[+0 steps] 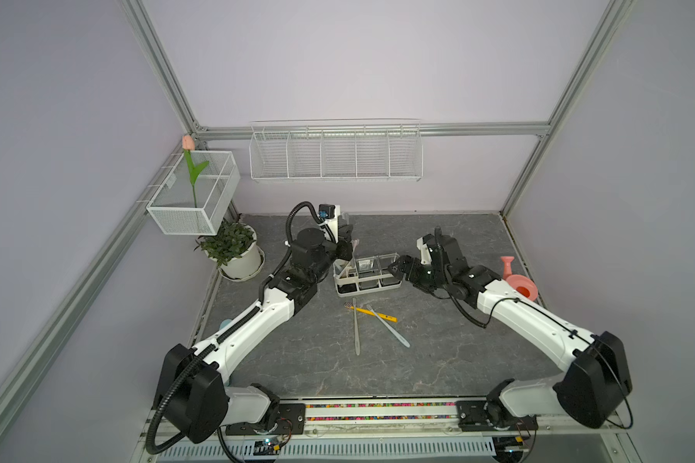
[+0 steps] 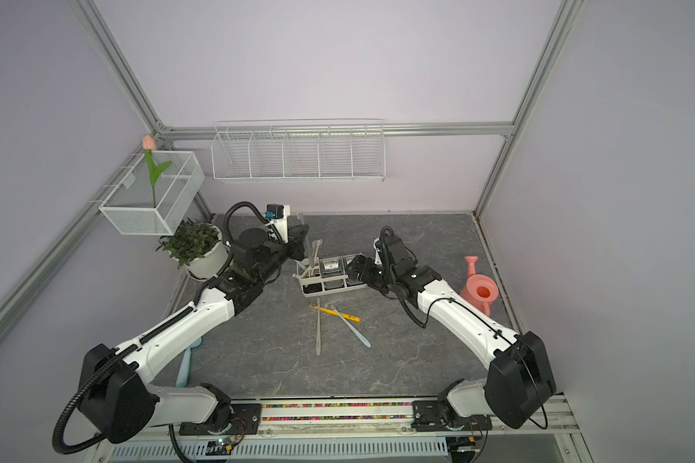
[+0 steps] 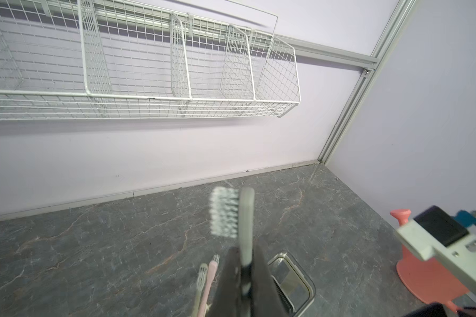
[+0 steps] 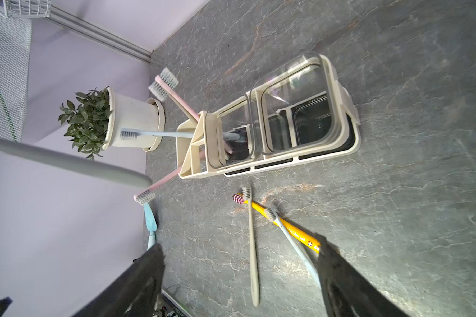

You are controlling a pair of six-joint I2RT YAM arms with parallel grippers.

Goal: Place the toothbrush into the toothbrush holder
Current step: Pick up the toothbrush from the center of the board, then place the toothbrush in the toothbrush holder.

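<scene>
My left gripper [image 3: 245, 256] is shut on a grey toothbrush [image 3: 246, 216] and holds it upright, white bristles on top. In a top view this gripper [image 1: 346, 242] hovers over the left end of the toothbrush holder [image 1: 368, 289], a cream rack with two clear cups. The held handle's lower end [image 4: 66, 162] hangs beside the cream bin [image 4: 184, 153], above the table. Several toothbrushes lean in that bin, among them a pink one [image 4: 176, 98]. My right gripper [image 4: 241, 244] is open and empty at the holder's right end [image 1: 396, 267].
Yellow [image 1: 372, 314], grey [image 1: 356, 330] and pale blue [image 1: 390, 330] toothbrushes lie crossed in front of the holder. A potted plant [image 1: 233, 248] stands at the back left and a pink watering can [image 1: 518, 280] at the right. On the walls hang a wire basket [image 1: 336, 154] and a mesh box [image 1: 195, 192].
</scene>
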